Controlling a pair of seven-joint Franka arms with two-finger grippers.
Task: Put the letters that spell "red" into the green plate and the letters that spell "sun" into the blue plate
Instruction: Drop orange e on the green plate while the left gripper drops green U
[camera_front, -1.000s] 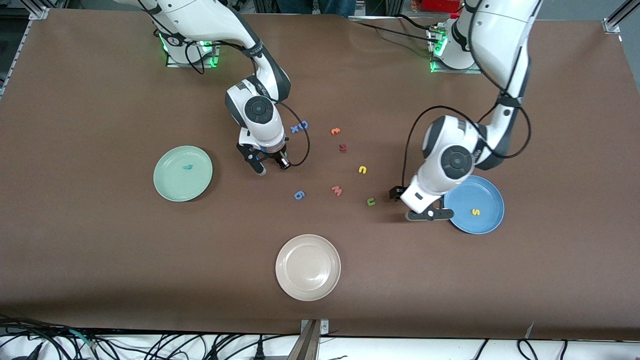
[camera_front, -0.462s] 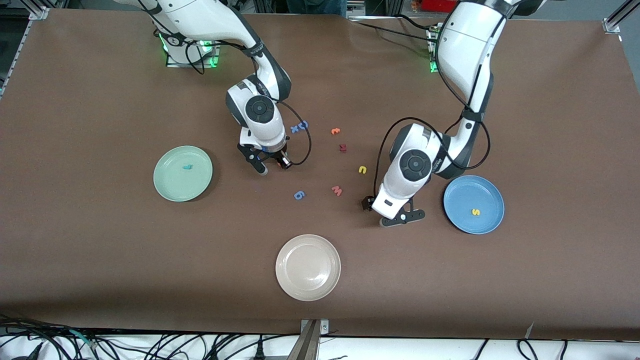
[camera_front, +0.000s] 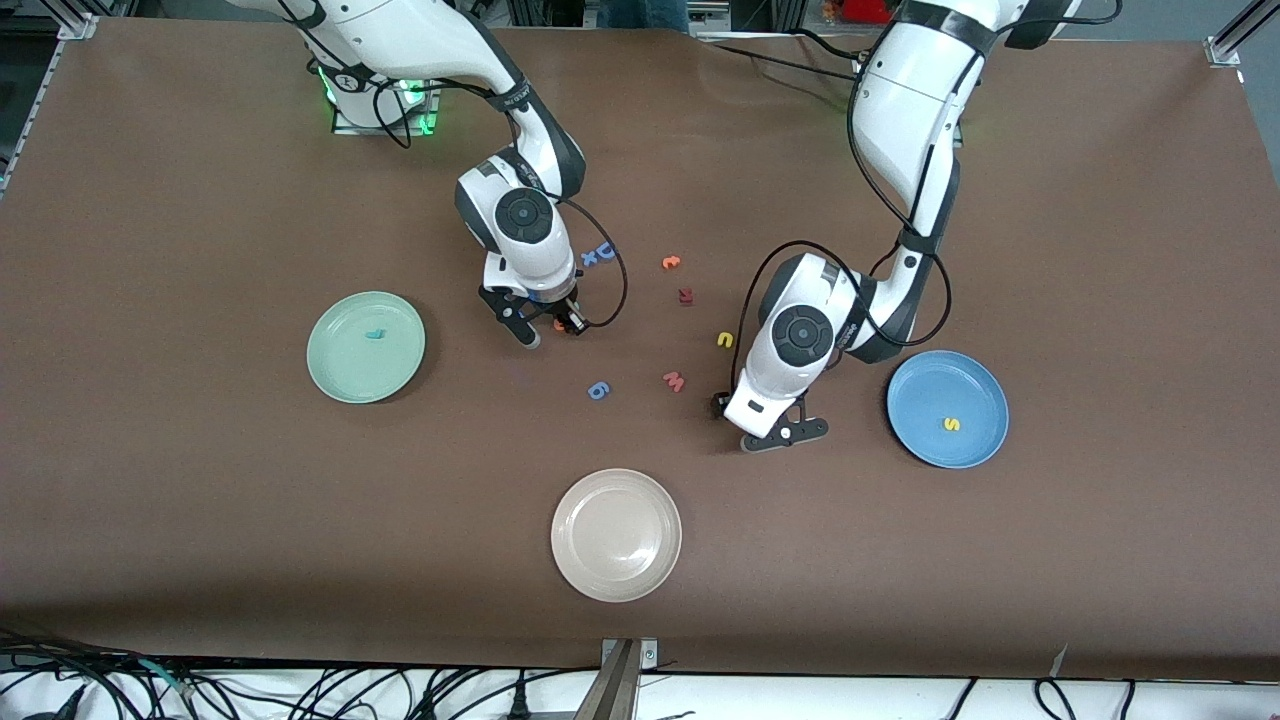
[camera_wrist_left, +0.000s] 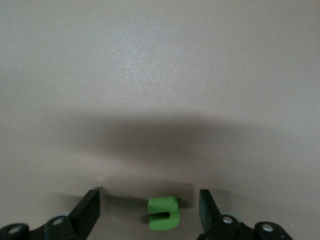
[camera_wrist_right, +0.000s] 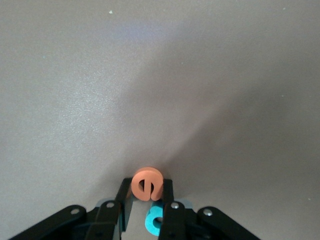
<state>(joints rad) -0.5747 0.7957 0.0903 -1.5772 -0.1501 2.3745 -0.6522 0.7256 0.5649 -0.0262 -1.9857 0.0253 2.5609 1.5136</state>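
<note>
My left gripper (camera_wrist_left: 150, 210) has slid from beside the blue plate (camera_front: 985, 445) to hang over the green "u" (camera_wrist_left: 164, 213), fingers spread wide, one at 3 o'clock, one at 9. My right gripper (camera_wrist_right: 145, 192) pinches the orange "e" (camera_wrist_right: 146, 184) above the table (camera_front: 200, 550).

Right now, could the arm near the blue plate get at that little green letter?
Probably yes. The left end effector already straddles the green "u", fingers open on either side, nothing between them but the letter.
</note>
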